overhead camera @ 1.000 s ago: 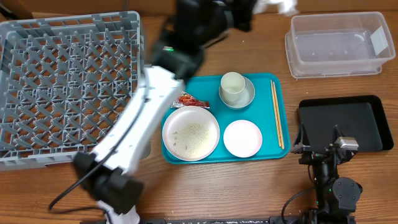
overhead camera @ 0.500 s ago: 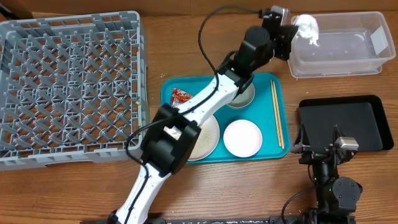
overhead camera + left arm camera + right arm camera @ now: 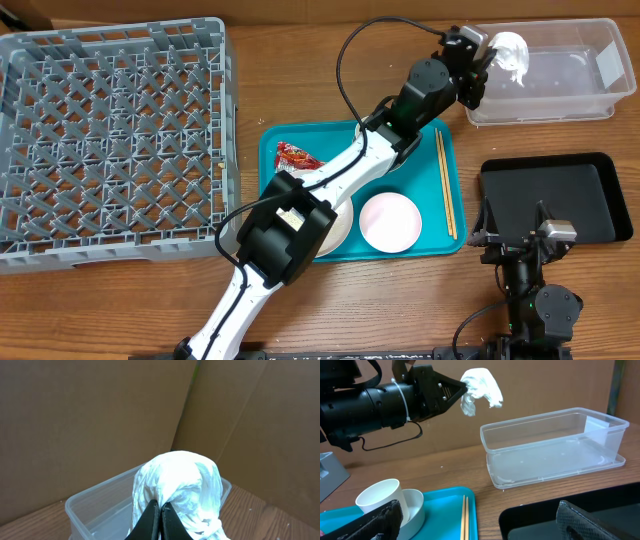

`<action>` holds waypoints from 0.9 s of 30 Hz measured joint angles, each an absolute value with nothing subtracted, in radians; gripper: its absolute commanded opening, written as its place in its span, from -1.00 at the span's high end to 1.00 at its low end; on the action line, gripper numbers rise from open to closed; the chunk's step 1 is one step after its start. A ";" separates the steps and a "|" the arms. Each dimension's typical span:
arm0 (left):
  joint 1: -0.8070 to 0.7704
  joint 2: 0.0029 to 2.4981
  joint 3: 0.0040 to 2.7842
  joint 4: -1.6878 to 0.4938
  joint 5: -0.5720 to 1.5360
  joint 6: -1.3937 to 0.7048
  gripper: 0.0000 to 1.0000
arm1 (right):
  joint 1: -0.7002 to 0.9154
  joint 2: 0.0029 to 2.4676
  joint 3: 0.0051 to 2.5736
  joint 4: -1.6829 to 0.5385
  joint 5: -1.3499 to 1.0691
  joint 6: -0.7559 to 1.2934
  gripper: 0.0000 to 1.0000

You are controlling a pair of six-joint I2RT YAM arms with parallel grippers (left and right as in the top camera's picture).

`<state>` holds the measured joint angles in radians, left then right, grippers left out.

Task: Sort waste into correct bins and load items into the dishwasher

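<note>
A crumpled white tissue (image 3: 511,50) hangs in my left gripper (image 3: 490,55), which is shut on it above the left end of the clear tub (image 3: 548,72). In the left wrist view the black fingertips (image 3: 152,512) pinch the tissue (image 3: 177,485) over the tub (image 3: 95,505). A red snack wrapper (image 3: 297,155) lies at the teal tray's back left. On that tray a small white plate (image 3: 390,222) shows, and the large plate (image 3: 340,228) is mostly under my arm. The cup (image 3: 379,497) stands in the bowl (image 3: 415,507). My right gripper (image 3: 525,236) rests open beside the black tray (image 3: 555,200). The grey dish rack (image 3: 110,140) fills the left.
Wooden chopsticks (image 3: 445,185) lie along the right side of the teal tray (image 3: 425,150). My left arm stretches diagonally over the tray from the front edge. Cardboard walls stand behind the tub.
My left arm has swung right with the tissue, from above the tray's back edge to over the left end of the clear tub. The right arm has not moved.
</note>
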<state>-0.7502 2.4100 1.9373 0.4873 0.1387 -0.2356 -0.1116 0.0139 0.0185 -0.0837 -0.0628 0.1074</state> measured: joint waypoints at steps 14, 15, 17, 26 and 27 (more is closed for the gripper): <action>-0.748 2.457 1.940 0.406 0.137 -0.181 0.92 | -0.111 0.014 0.019 -0.083 -0.063 0.108 -1.00; -0.746 2.450 1.941 0.353 0.136 -0.184 0.92 | -0.112 0.014 0.019 -0.084 -0.063 0.107 -1.00; -0.739 2.419 1.939 0.201 0.137 -0.191 0.92 | -0.112 0.014 0.019 -0.083 -0.063 0.107 -1.00; -0.577 1.987 1.934 -0.568 0.135 -0.210 0.92 | -0.112 0.012 0.019 -0.084 -0.063 0.107 -1.00; -0.545 1.922 1.939 -0.623 0.134 -0.210 0.92 | -0.111 0.012 0.019 -0.083 -0.063 0.107 -1.00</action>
<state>-0.5449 1.9221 1.9388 -0.6231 0.1341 -0.2096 -0.1112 0.0120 0.0185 -0.0834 -0.0628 0.1074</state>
